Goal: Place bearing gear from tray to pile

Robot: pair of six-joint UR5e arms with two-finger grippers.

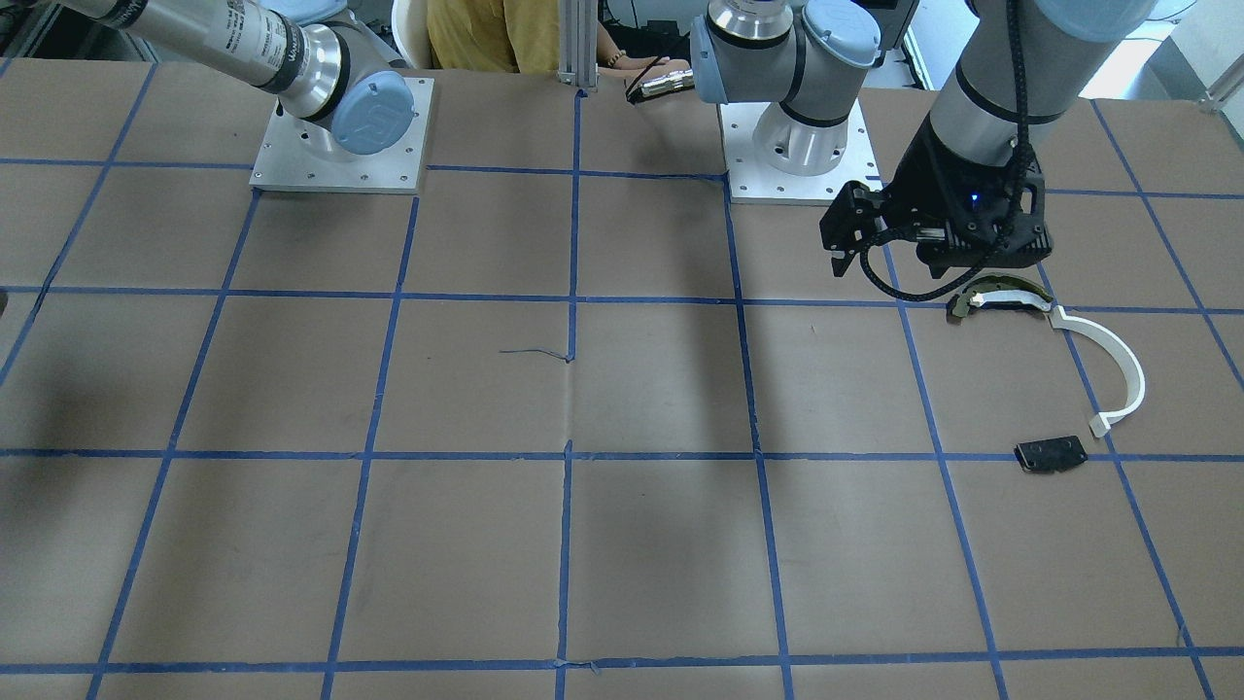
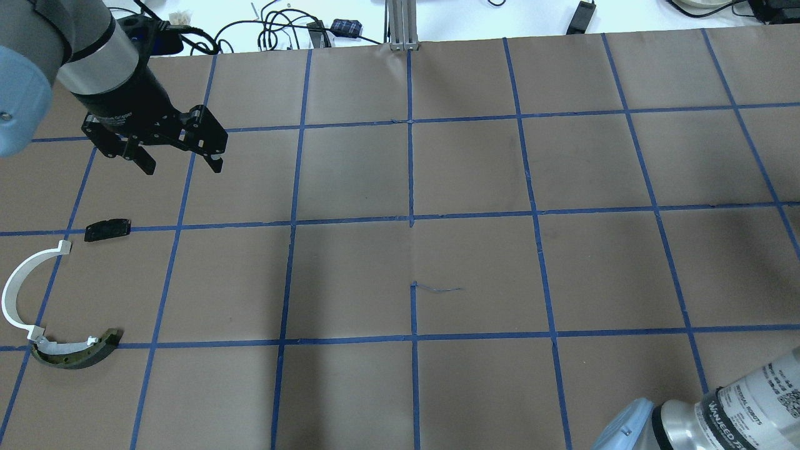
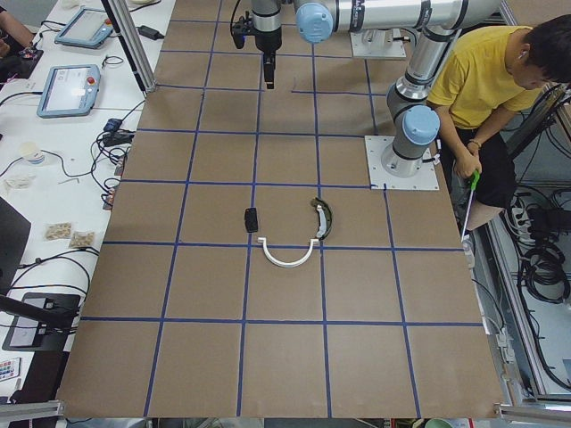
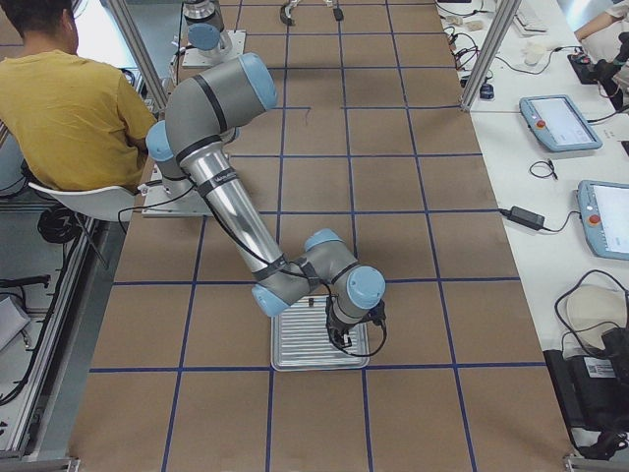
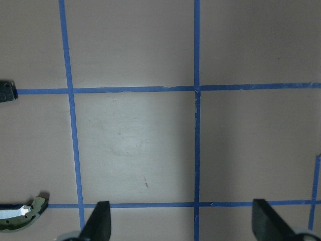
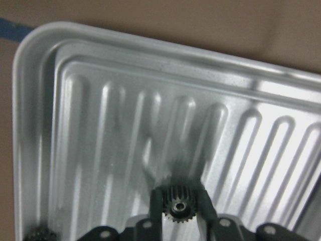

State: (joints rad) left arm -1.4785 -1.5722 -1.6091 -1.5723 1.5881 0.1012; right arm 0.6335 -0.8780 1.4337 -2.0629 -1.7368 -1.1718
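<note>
While right pincer point(image 6: 178, 210) clamps bearing gear point(image 6: 176, 205) over half-cropped tray point(image 6: 100, 125) | left pincer point(image 2: 182, 165) wide, empty

Bright, even overhead light; soft broad shadows on table point(image 1: 632, 389); glare on tray point(image 6: 281, 85); right wrist view blurred, perhaps too close.

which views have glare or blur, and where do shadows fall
Right wrist view: the tray looks soft, with bright glare on its right-hand ridges, while the bearing gear held in the right gripper is sharper. Front-facing view: broad soft shadows lie across the middle of the table. Left wrist view: sharp, with a pale bright patch on the table mid-frame.
</note>
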